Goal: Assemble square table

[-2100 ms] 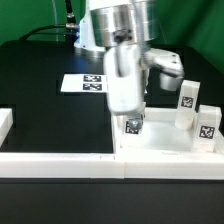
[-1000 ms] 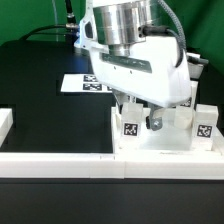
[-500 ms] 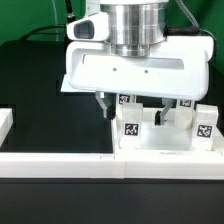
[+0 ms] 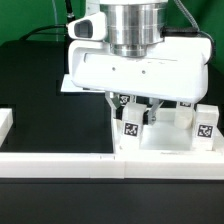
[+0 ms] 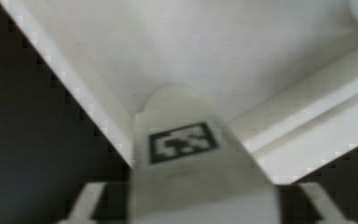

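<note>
the silver-and-white robot arm hangs low over the large white square tray-like tabletop with raised rim (image 4: 165,150), which sits on the black table (image 4: 40,90) toward the exterior view's right, butted against the long white border bar (image 4: 60,160) along the near edge. the two-finger gripper (image 4: 139,112) is clamped on a small white block leg with a black-and-white tag (image 4: 130,127), one grey finger (image 4: 153,117) visible on the side toward the exterior view's right, the other visible on the left, both under the wide white gripper housing. held leg is upright, near the tabletop's corner on the exterior view's left; whether its base touches the tray floor, can't tell. wrist view: same leg (image 5: 185,150) runs up between the fingers (image 5: 91,200), tag facing the camera, white tray rim (image 5: 87,80) beside it with black table beyond. another tagged white block leg (image 4: 207,128) stands upright at the exterior view's far right. one more tag peeks under the housing behind, blurry. a flat white marker board with printed tags (image 4: 68,82) lies on the table farther back, mostly covered by the housing.
</note>
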Controlling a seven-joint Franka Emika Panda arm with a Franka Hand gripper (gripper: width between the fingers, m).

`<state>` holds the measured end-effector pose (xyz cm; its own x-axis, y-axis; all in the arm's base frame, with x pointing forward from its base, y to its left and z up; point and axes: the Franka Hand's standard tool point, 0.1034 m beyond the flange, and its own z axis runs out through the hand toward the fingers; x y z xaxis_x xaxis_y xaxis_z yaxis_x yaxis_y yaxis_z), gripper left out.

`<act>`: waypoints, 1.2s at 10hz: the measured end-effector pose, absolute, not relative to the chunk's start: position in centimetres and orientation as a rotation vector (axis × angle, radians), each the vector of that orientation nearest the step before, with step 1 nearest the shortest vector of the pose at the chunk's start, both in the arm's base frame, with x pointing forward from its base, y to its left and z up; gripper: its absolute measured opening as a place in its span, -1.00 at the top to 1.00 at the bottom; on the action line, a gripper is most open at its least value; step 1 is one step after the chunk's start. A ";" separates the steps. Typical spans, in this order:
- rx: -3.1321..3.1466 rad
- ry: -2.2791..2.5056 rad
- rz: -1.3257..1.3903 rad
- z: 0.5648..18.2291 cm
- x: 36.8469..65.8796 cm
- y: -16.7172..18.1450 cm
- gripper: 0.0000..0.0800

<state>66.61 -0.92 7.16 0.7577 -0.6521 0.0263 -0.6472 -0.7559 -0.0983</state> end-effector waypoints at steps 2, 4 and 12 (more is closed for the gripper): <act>-2.790 1.244 -0.081 7.1 66.6 -1.0 0.27; -2.604 1.587 -0.023 7.2 66.5 -1.2 0.27; -1.548 2.602 0.222 7.7 67.0 -1.1 0.27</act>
<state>66.97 -1.10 7.68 -0.4759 -0.8639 -0.1652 -0.8794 0.4708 0.0709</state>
